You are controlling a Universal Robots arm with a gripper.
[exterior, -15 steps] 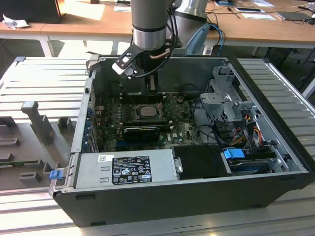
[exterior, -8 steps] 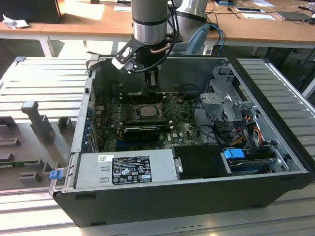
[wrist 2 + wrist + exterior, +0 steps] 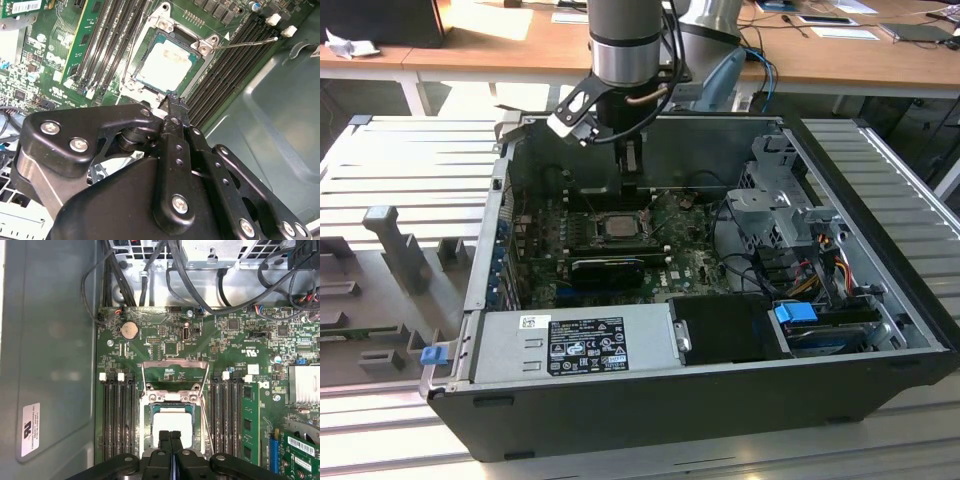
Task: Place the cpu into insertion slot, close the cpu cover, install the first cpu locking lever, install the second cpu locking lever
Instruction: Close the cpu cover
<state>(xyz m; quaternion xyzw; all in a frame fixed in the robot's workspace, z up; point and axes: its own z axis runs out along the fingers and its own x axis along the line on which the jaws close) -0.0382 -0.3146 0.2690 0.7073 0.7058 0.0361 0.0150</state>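
The cpu [image 3: 167, 62] lies flat in the insertion slot [image 3: 132, 83], in the middle of the green motherboard [image 3: 165, 340]. Its pale silver face looks up uncovered. The cpu cover is open, raised at one end of the slot, like a thin metal frame.

The black gripper [image 3: 172, 97] hangs right over one edge of the slot. Its two fingers [image 3: 164, 442] are pressed together with nothing between them. The tip is very close to the slot's edge, but I cannot tell if it touches.

A thin metal lever [image 3: 250, 42] sticks out from one corner of the slot, across the long black memory slots [image 3: 225, 75]. In the first wrist view the two thin sides of the raised cover meet a bright metal bar beyond the slot.

In the exterior view the arm comes down from above into the open computer case [image 3: 880, 230]. The gripper [image 3: 630, 185] is just above the cpu [image 3: 618, 225]. A grey power supply [image 3: 575, 345] sits at the near side of the case. A round coin battery [image 3: 129, 330] and a green memory stick [image 3: 250, 425] are on the board too.
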